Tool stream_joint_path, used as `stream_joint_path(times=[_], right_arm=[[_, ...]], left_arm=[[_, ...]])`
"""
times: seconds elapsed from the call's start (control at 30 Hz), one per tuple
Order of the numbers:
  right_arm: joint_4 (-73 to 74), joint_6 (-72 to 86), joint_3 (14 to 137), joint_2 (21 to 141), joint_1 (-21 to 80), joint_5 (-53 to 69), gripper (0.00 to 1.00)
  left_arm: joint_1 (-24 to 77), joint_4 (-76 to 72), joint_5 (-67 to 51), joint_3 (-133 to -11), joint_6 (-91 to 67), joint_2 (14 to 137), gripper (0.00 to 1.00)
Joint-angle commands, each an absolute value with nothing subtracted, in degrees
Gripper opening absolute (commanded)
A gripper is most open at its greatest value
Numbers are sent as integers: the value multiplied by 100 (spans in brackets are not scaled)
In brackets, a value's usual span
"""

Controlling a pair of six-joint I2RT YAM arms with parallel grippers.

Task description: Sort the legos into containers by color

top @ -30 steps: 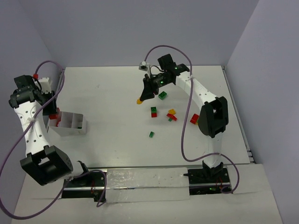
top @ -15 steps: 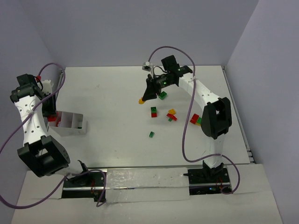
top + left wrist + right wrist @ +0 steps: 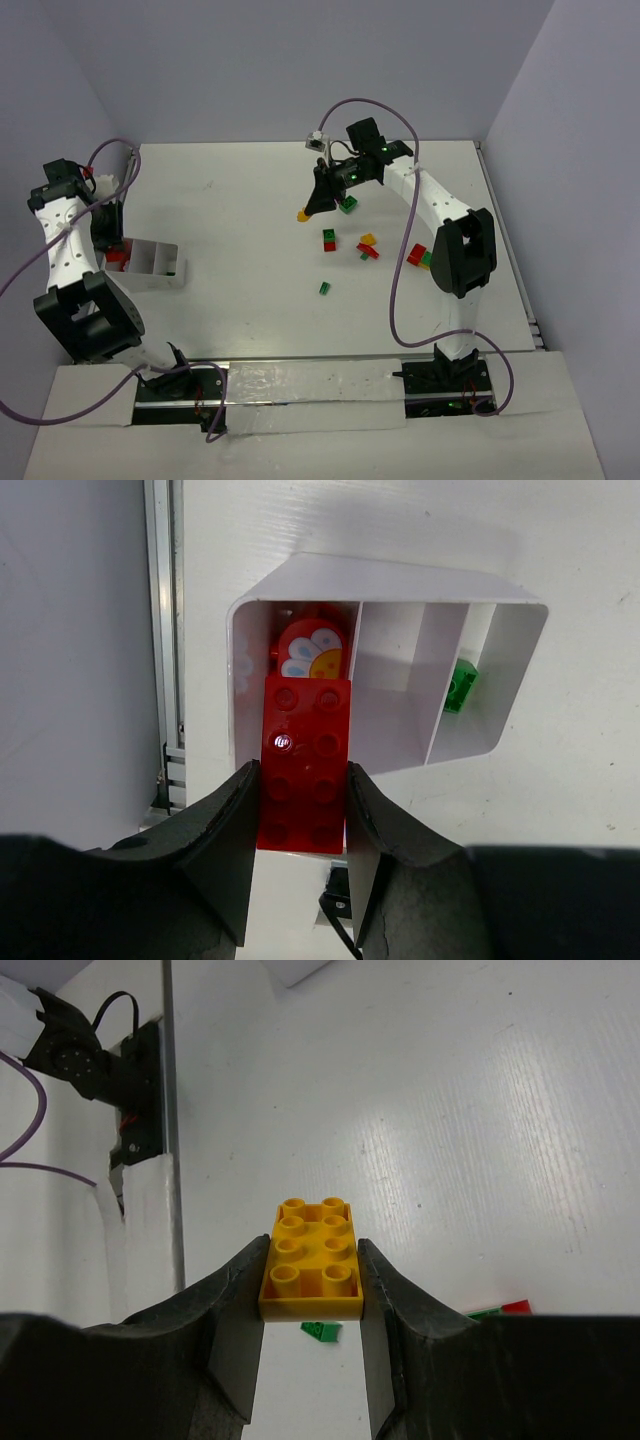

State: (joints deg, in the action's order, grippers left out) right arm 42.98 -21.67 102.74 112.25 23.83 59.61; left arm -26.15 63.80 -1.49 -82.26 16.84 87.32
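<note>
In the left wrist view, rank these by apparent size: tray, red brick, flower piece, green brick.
1. tray
2. red brick, though it is nearest the camera
3. flower piece, partly hidden
4. green brick, partly behind the tray wall

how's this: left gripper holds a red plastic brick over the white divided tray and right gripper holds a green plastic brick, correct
No: the right gripper holds a yellow-orange plastic brick, not green; the right wrist view shows it. The rest holds.

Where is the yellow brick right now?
The yellow brick sits clamped in the right gripper, over the far middle of the table in the top view, just left of a green brick.
</note>
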Motion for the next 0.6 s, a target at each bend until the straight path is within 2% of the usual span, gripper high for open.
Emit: stream_joint_path(times=[0.0, 0.1, 0.43, 0.57], right_arm=[[4172, -2103, 10430, 11101, 2320, 6117, 0], [4201, -2092, 10517, 11162, 2312, 6135, 0], [4309, -2145, 10687, 11250, 2312, 6144, 0], [4280, -2138, 10696, 11250, 2314, 6170, 0]], left_arm=[[-2648, 6091, -64, -8376, 1594, 8783, 21], [-2631, 6018, -33, -8396, 1565, 8870, 26], [-2584, 5924, -33, -8471, 1600, 8945, 63], [-2581, 5985, -107, -8567, 1591, 8930, 67]])
